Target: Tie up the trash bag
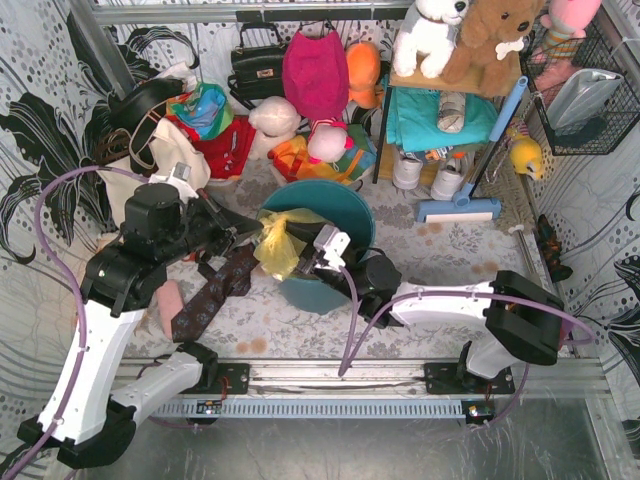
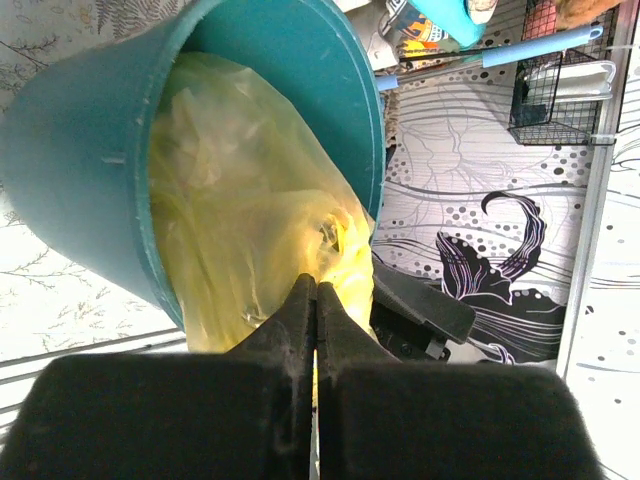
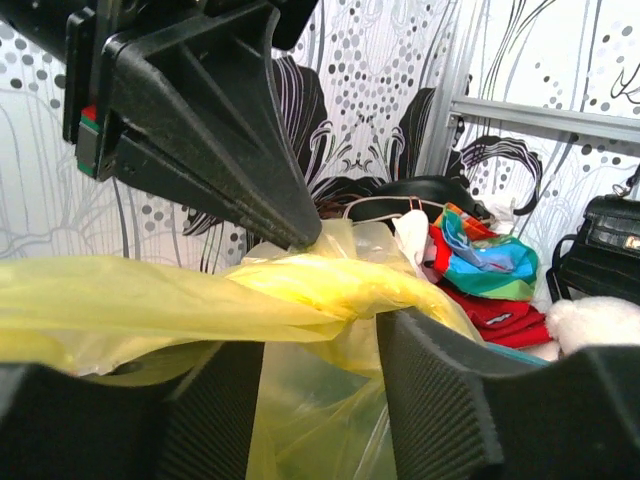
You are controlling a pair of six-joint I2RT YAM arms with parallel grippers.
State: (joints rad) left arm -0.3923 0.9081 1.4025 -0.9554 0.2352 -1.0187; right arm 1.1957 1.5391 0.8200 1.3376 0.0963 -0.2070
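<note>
left fingers [image 2: 298, 320] — pinched on trash bag [image 2: 250, 220] | right fingers [image 3: 440, 400] — apart, straddling it

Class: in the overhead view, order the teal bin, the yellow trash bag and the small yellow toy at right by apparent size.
Largest: teal bin.
Then the trash bag, its bunched top showing.
Smallest: yellow toy.

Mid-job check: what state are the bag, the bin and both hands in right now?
trash bag: in the bin, its top gathered into a bunch at the near rim; no finished knot visible.
teal bin: upright on the table, with the bag inside.
left hand: shut on the gathered top of the trash bag.
right hand: open, a strand of the bag lying between its fingers.
</note>
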